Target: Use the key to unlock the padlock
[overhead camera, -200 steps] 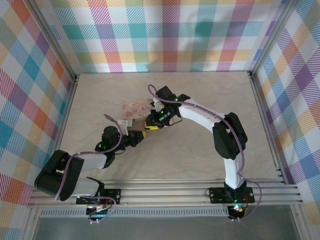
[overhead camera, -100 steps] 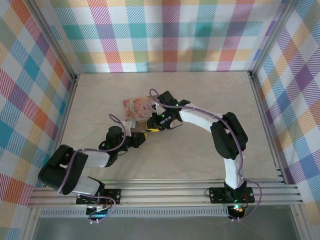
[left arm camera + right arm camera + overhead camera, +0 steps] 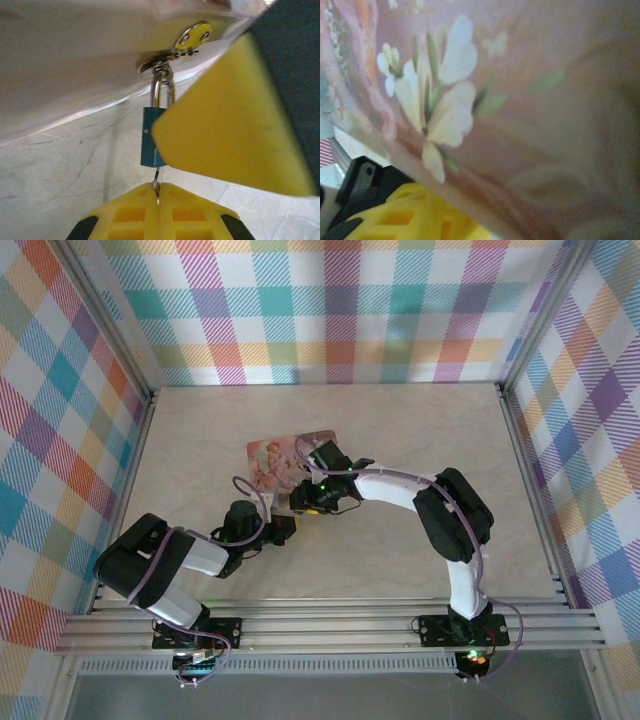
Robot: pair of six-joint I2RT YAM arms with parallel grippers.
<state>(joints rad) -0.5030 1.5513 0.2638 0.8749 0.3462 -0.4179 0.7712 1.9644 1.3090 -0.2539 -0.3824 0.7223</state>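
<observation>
A small padlock, its facing side teal, hangs by a silver shackle from the hasp of the pink tin box. A thin metal key runs from the lock's underside into my left gripper, whose yellow fingers are shut on it. From above, the left gripper sits just at the near side of the box. My right gripper is pressed close against the box's near edge. One of its yellow fingers stands right beside the padlock, covering part of it. Its jaw gap is hidden.
The flowered side of the tin box is very close to the right wrist camera, above a yellow finger. Beige marbled table stretches around the box. Plaid walls and metal rails bound the workspace.
The right gripper has moved down along the tin box, and more of the pink lid now shows. The left arm has shifted right, still gripping the key.
</observation>
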